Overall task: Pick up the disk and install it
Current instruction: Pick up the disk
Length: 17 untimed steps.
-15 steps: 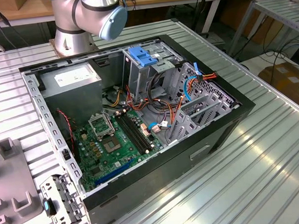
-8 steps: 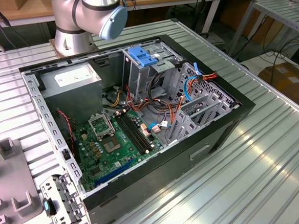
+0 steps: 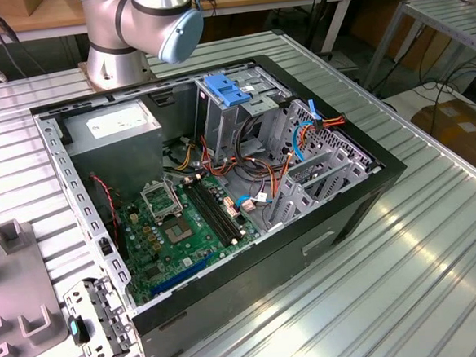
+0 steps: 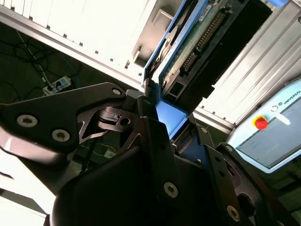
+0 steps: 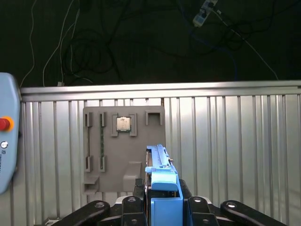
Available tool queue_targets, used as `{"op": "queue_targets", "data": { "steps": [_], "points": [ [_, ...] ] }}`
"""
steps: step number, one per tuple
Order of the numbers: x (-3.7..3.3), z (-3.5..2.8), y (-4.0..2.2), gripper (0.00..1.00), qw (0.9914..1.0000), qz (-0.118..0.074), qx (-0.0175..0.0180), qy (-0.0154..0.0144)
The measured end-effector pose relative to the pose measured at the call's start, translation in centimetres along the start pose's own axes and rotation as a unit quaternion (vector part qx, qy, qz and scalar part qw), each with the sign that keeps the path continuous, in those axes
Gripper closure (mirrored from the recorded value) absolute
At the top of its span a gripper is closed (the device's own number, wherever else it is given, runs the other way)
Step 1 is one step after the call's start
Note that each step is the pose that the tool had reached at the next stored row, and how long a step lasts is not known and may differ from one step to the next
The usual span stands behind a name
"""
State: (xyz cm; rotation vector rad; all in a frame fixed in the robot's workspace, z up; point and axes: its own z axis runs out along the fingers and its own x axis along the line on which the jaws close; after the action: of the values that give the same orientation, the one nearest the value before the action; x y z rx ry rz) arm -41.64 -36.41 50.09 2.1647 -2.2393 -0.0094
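Since the claw [image 5: 163, 203] is clenched on just one end of the disk [image 5: 162, 175], it may pivot or slip loose above the surface [image 5: 225, 141].

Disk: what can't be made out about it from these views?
- First wrist view: the disk is edge-on, faces unseen; its near end is hidden inside the gripper.
- Second wrist view: its far end is cut off by the picture's edge.
- Exterior view: the drive cage slots are hidden behind its own walls.
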Motion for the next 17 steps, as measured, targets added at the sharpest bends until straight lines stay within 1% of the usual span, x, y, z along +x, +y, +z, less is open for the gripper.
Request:
{"op": "queue_targets", "data": {
  "steps": [3, 7, 11, 14, 17],
  "points": [
    [-0.01, -0.01, -0.48, 0.63, 1.0, 0.0, 0.0, 0.0],
    [-0.05, -0.04, -1.5, 0.63, 1.0, 0.0, 0.0, 0.0],
    [-0.07, -0.05, -2.05, 0.63, 1.0, 0.0, 0.0, 0.0],
    [-0.1, -0.07, -2.82, 0.63, 1.0, 0.0, 0.0, 0.0],
    [-0.11, -0.08, -3.27, 0.63, 1.0, 0.0, 0.0, 0.0]
  ]
}}
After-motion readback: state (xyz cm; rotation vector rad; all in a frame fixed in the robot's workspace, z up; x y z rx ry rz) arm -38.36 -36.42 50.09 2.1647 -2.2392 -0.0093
